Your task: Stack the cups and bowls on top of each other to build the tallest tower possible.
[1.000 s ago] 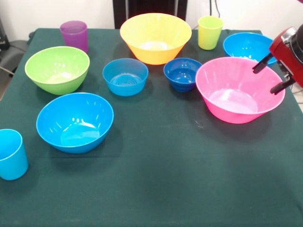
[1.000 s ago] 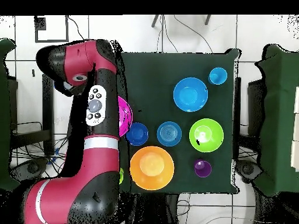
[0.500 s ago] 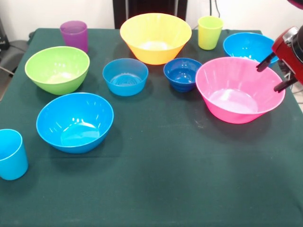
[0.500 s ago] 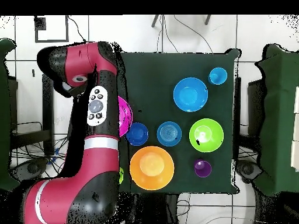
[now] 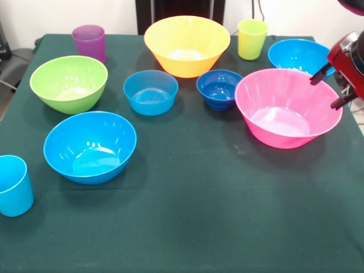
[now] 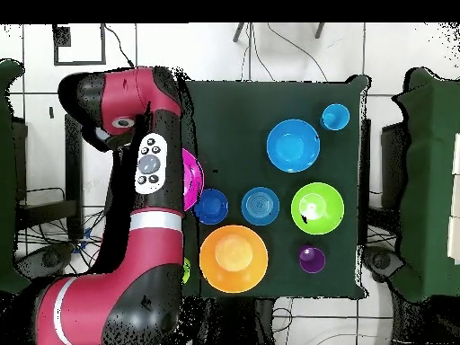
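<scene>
My gripper (image 5: 323,94) comes in from the right edge of the front view, open and empty, its two black fingers (image 5: 319,75) over the right rim of the big pink bowl (image 5: 267,128). All bowls and cups stand apart on the table; nothing is stacked. The big orange bowl (image 5: 186,45) is at the back, with the small dark-blue bowl (image 5: 219,89) and the small light-blue bowl (image 5: 151,92) in front of it. The purple cup (image 5: 89,42), yellow-green cup (image 5: 252,38) and light-blue cup (image 5: 12,186) are upright. In the overhead view the arm (image 6: 148,171) hides the gripper and most of the pink bowl (image 6: 191,178).
A green bowl (image 5: 68,83) and a blue bowl (image 5: 90,146) stand at the left, another blue bowl (image 5: 296,55) at the back right. The table has a dark green cloth (image 5: 216,216).
The gripper has drifted slightly to the right and up, toward the pink bowl's right rim, still open. Bowls and cups have not moved.
</scene>
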Robot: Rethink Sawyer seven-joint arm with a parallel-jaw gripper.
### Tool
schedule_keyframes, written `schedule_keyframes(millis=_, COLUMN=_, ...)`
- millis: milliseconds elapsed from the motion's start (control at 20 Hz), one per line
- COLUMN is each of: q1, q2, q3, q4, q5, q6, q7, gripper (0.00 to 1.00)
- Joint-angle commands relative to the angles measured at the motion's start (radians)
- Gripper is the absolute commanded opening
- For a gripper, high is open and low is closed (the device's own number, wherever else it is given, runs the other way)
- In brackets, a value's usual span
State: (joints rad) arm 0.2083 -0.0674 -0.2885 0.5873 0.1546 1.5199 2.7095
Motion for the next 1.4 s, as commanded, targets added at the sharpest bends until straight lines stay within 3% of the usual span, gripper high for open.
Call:
schedule_keyframes(millis=50, q1=-0.003, q2=0.031, q3=0.065, q4=0.129, q5=0.02, q6=-0.127, q7=0.195, gripper=1.0)
schedule_keyframes(millis=250, q1=-0.012, q2=0.006, q3=0.088, q4=0.177, q5=0.046, q6=-0.175, q7=0.155, gripper=1.0)
schedule_keyframes(millis=400, q1=-0.038, q2=-0.026, q3=0.155, q4=0.255, q5=0.102, q6=-0.253, q7=0.051, gripper=1.0)
schedule_keyframes(millis=850, q1=-0.063, q2=-0.075, q3=0.216, q4=0.373, q5=0.151, q6=-0.409, q7=-0.08, gripper=1.0)
schedule_keyframes(millis=1400, q1=-0.056, q2=-0.079, q3=0.217, q4=0.381, q5=0.113, q6=-0.418, q7=-0.074, gripper=1.0)
